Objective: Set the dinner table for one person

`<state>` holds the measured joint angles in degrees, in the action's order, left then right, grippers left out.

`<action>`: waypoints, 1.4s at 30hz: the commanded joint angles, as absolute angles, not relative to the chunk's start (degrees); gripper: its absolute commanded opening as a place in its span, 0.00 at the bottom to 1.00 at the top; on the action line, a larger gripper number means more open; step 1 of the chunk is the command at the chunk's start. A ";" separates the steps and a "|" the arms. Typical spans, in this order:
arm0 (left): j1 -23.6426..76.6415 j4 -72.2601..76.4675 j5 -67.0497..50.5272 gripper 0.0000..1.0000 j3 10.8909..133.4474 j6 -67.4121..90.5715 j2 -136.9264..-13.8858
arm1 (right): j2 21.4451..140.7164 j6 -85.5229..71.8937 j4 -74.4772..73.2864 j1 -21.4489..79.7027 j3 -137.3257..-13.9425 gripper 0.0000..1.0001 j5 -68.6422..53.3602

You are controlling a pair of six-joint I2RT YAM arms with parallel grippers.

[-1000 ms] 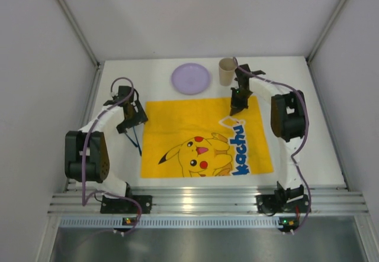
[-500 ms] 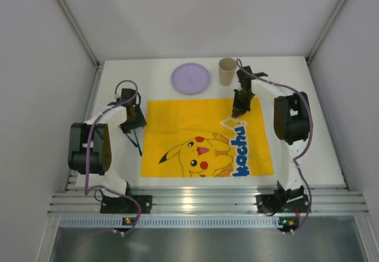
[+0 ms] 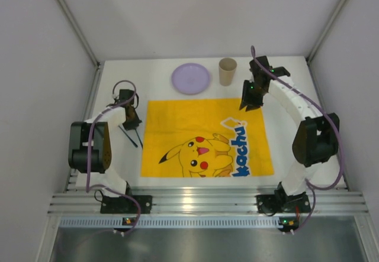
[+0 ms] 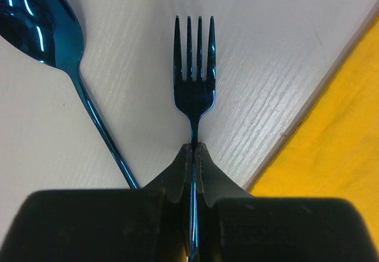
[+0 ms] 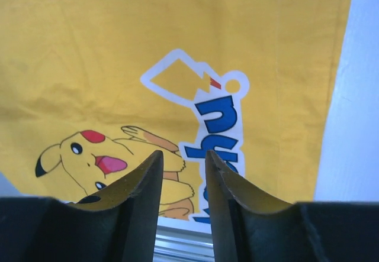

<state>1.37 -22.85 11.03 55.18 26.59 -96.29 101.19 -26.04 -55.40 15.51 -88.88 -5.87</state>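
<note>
A blue metal fork [image 4: 194, 67] lies on the white dinner table [image 3: 148, 75], and my left gripper [image 4: 194, 151] is shut on its handle. A blue spoon [image 4: 37, 15] lies just left of the fork, its handle running under the left finger. From above, my left gripper [image 3: 133, 123] sits beside the left edge of the yellow cartoon mat [image 3: 195, 120]. My right gripper [image 3: 249, 100] hovers over the mat's far right corner. In the right wrist view my right gripper [image 5: 182, 162] stands open with nothing between its fingers.
A lilac plate [image 3: 190, 77] and a beige cup [image 3: 227, 71] stand on the table behind the mat. The mat's yellow edge [image 4: 337, 138] lies close to the right of the fork. Grey walls enclose the table on three sides.
My left gripper has shut on the fork's handle. My right gripper has opened and drawn back toward the mat's far right corner, its elbow swinging out to the right.
</note>
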 commanded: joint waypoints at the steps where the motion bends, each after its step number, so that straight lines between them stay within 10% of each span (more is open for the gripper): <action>1: 0.70 -24.24 13.52 0.00 56.85 24.53 -99.06 | 95.82 -23.91 -59.41 14.50 -87.19 0.37 -3.43; 7: 1.58 -27.59 13.19 0.00 61.51 21.36 -89.58 | 90.10 -22.76 -59.59 14.41 -82.54 0.57 -1.76; 32: 21.97 -24.79 9.13 0.00 58.10 29.88 -96.94 | 69.26 -21.53 -60.38 13.89 -61.18 0.56 -1.49; 37: 22.68 -25.04 12.47 0.62 56.16 30.76 -95.28 | 67.07 -21.01 -61.00 13.80 -59.33 0.56 -1.32; 42: 20.84 -28.83 17.32 0.77 56.61 31.03 -87.20 | 65.66 -20.92 -61.52 13.71 -58.89 0.56 -1.40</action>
<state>22.39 -27.68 13.30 57.14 30.50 -94.70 67.68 -21.98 -60.93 14.74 -58.72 -2.09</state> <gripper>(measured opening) 0.767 0.564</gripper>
